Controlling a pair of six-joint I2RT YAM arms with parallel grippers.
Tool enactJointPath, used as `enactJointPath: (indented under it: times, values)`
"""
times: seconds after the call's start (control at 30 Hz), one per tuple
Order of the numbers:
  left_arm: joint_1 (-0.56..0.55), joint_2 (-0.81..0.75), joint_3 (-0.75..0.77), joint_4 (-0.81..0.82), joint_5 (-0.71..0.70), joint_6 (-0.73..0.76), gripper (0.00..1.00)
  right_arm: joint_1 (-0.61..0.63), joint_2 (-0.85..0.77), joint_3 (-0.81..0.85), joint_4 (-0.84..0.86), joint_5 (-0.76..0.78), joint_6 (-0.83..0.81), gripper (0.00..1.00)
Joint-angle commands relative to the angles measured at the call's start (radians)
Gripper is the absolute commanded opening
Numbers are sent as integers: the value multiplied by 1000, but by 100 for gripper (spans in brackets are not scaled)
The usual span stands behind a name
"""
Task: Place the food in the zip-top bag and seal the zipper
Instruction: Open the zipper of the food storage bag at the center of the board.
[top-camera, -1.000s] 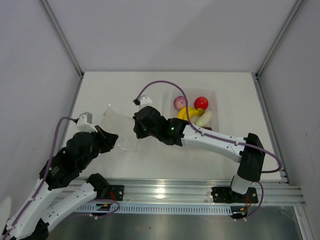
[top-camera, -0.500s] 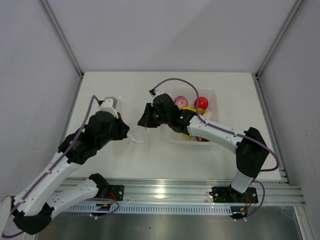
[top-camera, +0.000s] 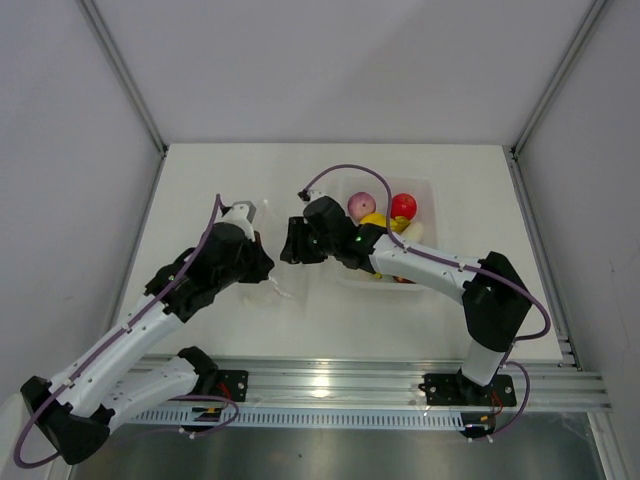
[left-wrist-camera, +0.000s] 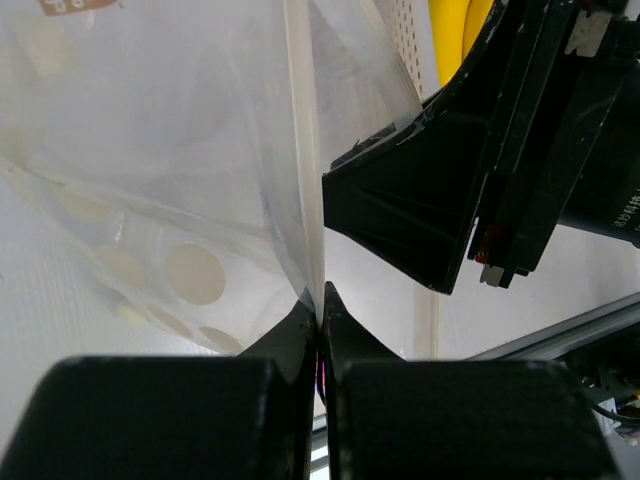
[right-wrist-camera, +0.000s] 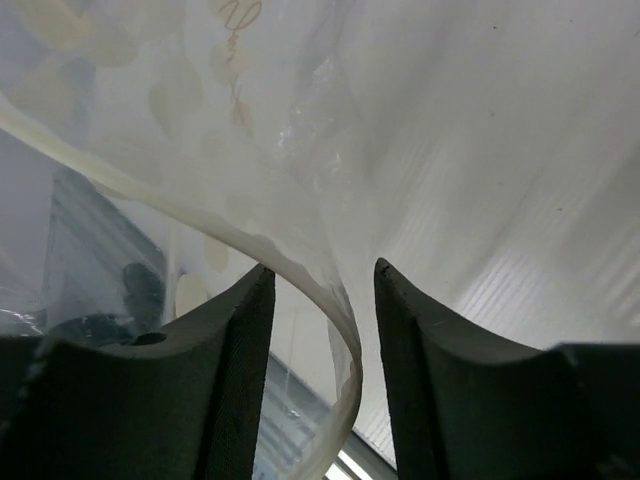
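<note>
The zip-top bag (left-wrist-camera: 170, 150) is clear crinkly plastic printed with pale dots. My left gripper (left-wrist-camera: 320, 300) is shut on its edge, right at the whitish zipper (left-wrist-camera: 303, 150). My right gripper (right-wrist-camera: 320, 275) stands open, and the zipper (right-wrist-camera: 335, 310) curves loosely between its fingers (right-wrist-camera: 235, 340). From above, the left gripper (top-camera: 262, 265) and right gripper (top-camera: 288, 245) almost meet at mid-table. The food lies in a tray: pink onion (top-camera: 360, 204), red fruit (top-camera: 403, 205), yellow banana (top-camera: 374, 220), white piece (top-camera: 411, 232). Nothing shows inside the bag.
The translucent white tray (top-camera: 428, 190) sits at the back right, partly under the right arm's forearm (top-camera: 420, 265). A metal rail (top-camera: 400, 380) runs along the near edge. White walls and frame posts close in the table on three sides.
My left arm has swung down and right to mid-table with the bag. The right gripper has moved back toward the tray and opened, loosening its hold on the bag's edge.
</note>
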Motion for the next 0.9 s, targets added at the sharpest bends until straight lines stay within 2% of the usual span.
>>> enactJointPath:
  times: [0.0, 0.03, 0.17, 0.23, 0.4, 0.43, 0.47, 0.57, 0.67, 0.87]
  values:
    - [20, -27, -10, 67, 39, 40, 0, -4, -40, -8, 2, 40, -46, 48]
    - [29, -29, -10, 65, 41, 43, 1, -1, -46, -10, 3, 40, -50, 54]
    - [41, -26, -8, 71, 55, 47, 1, 8, -89, -17, -20, 55, -61, 66]
    - [44, -21, -7, 76, 62, 49, 1, 17, -125, -24, -35, 115, -66, 73]
    - [50, -4, -7, 91, 76, 49, 1, 62, -210, -18, -139, 259, -95, 82]
    - [52, -3, -7, 96, 79, 47, 1, 63, -225, -16, -156, 287, -98, 87]
    - [52, 3, -5, 98, 85, 44, 1, 63, -259, -21, -190, 346, -96, 96]
    - [52, 12, -8, 110, 99, 40, 1, 48, -331, -51, -239, 471, -73, 99]
    - [52, 19, -13, 116, 107, 38, 0, -13, -388, -97, -259, 508, -29, 99]
    - [55, 16, -8, 111, 104, 44, 1, -227, -432, -169, -229, 387, 101, 99]
